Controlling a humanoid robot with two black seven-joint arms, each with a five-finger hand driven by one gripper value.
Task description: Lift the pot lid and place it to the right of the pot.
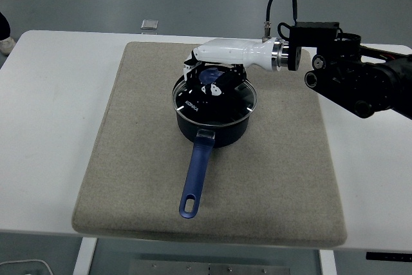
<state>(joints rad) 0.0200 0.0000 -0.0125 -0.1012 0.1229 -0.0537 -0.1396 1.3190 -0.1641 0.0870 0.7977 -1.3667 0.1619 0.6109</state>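
Note:
A dark blue pot [212, 128] stands in the middle of the grey mat, its long blue handle [195, 177] pointing toward the near edge. A glass lid [206, 106] with a blue knob [210, 79] lies on the pot, slightly tilted. My right hand [211, 74], white-shelled with black fingers, reaches in from the right and sits directly over the knob. Its fingers curl down around the knob. The left arm does not show.
The grey mat [129, 159] covers most of the white table [51, 127]. A small grey square object [149, 24] lies at the table's far edge. Bare mat stretches to the right of the pot [290, 146]. A dark shape shows at the far left edge.

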